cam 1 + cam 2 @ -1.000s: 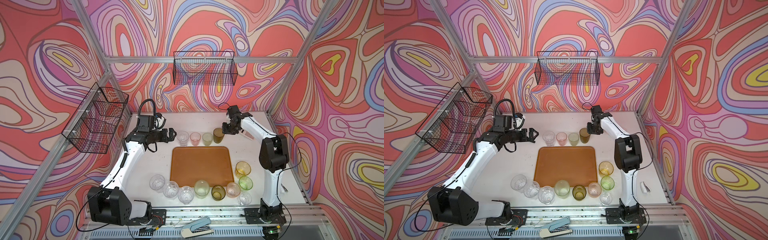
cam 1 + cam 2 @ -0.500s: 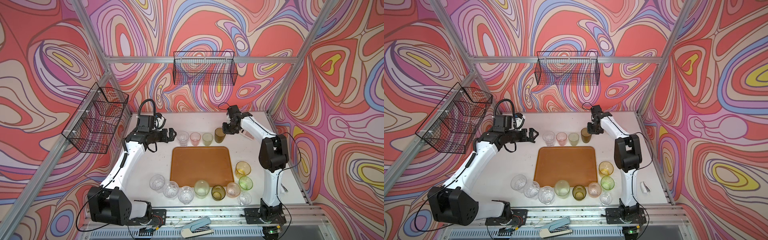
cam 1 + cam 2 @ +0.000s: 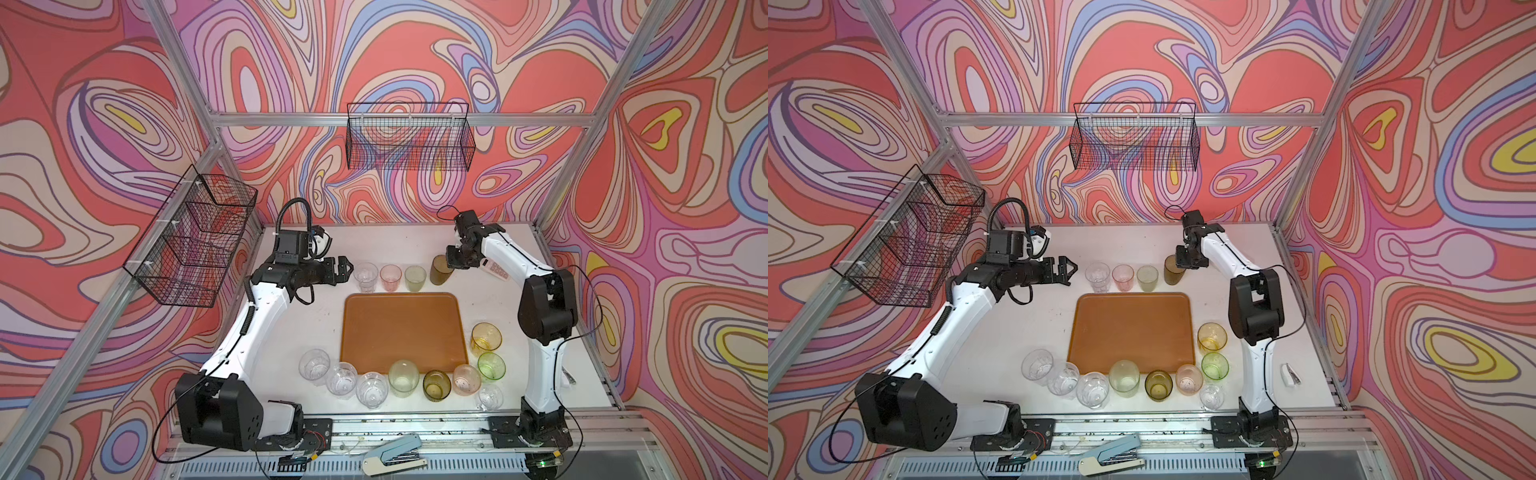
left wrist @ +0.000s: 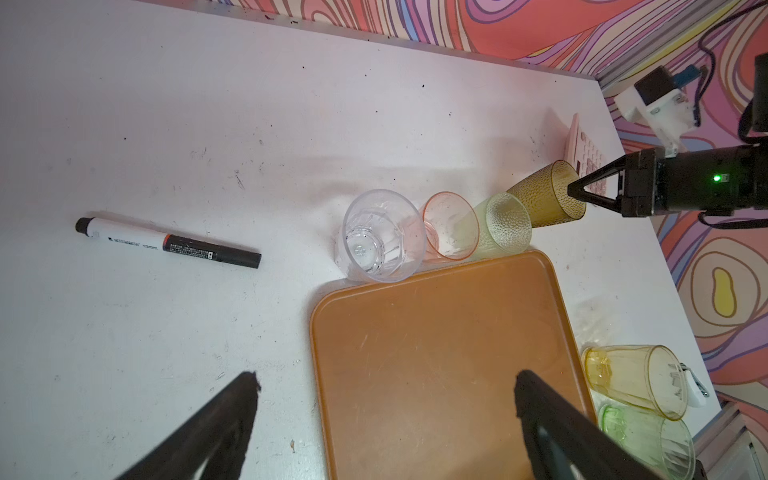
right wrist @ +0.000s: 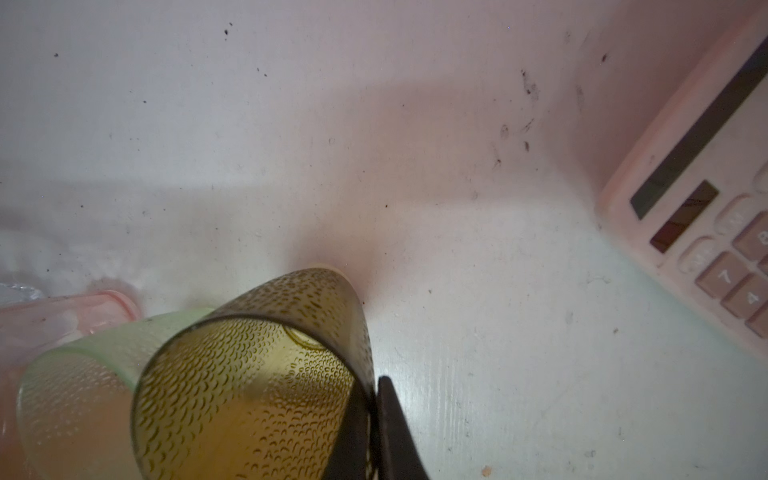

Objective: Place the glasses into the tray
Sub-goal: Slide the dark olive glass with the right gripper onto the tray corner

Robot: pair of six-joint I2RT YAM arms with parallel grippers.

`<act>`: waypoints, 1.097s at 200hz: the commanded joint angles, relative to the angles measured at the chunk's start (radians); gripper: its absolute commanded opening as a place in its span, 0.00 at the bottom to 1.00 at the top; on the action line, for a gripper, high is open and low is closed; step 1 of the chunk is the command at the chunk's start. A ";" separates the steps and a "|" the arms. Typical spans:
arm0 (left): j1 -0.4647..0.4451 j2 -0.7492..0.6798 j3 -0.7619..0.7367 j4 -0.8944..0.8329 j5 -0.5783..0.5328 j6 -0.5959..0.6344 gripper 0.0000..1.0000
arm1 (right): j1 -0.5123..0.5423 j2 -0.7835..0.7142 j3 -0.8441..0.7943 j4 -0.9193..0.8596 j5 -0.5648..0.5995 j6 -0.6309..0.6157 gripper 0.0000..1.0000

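Note:
The orange-brown tray [image 3: 401, 332] lies empty mid-table. Behind it stand a clear glass [image 3: 365, 276], a pink one [image 3: 390, 277], a pale green one [image 3: 415, 277] and an olive-brown dimpled glass [image 3: 440, 270] in a row. My right gripper [image 3: 451, 264] is shut on the olive-brown glass's [image 5: 249, 374] wall, one finger inside and one outside. My left gripper [image 3: 343, 271] stands open just left of the clear glass [image 4: 382, 237], nothing between its fingers. Several more glasses line the tray's front edge [image 3: 403, 378]; an amber one [image 3: 486, 336] and a bright green one [image 3: 491, 365] stand at its right.
A pink calculator [image 5: 706, 208] lies close to the right gripper. A black-and-white marker [image 4: 166, 242] lies on the table under the left arm. Black wire baskets hang on the back wall [image 3: 409, 137] and left wall [image 3: 195, 241]. A stapler [image 3: 395, 457] rests on the front rail.
The right gripper's fingers have closed onto the olive-brown glass's wall. Neither arm has visibly shifted but that glass has moved slightly right; the other glasses stay in place.

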 commanded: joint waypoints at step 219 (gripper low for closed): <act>0.002 -0.004 -0.012 0.029 0.091 -0.019 1.00 | 0.026 -0.374 -0.225 -0.189 -0.017 -0.057 0.00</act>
